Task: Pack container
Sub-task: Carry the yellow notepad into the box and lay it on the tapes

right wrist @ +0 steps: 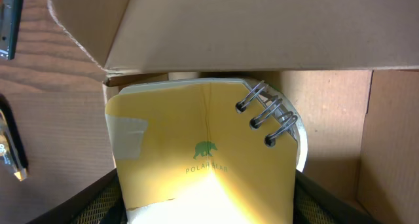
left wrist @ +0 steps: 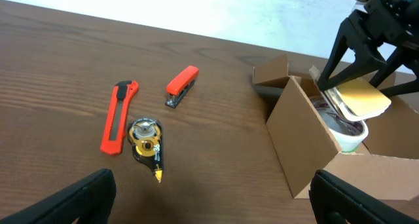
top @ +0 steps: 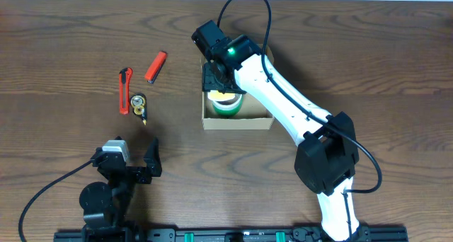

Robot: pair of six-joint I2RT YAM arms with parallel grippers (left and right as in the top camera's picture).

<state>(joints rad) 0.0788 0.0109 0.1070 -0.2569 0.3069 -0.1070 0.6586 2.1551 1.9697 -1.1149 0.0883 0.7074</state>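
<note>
The container [top: 237, 123] is an open tan cardboard box at the table's middle, also in the left wrist view [left wrist: 308, 145]; its flap [right wrist: 262, 27] stands up behind. My right gripper [top: 221, 79] is opening around a yellow spiral notebook [right wrist: 203, 152] over the box's left part, above a green and white roll [top: 228, 107] inside. The notebook also shows in the left wrist view [left wrist: 357, 96]. My left gripper [top: 134, 160] is open and empty near the front left, well away from the box.
Left of the box lie an orange box cutter [top: 124, 90], an orange stapler [top: 156, 66] and a black and yellow tape dispenser [top: 139, 106]. All three show in the left wrist view: cutter [left wrist: 118, 116], stapler [left wrist: 181, 85], dispenser [left wrist: 147, 139].
</note>
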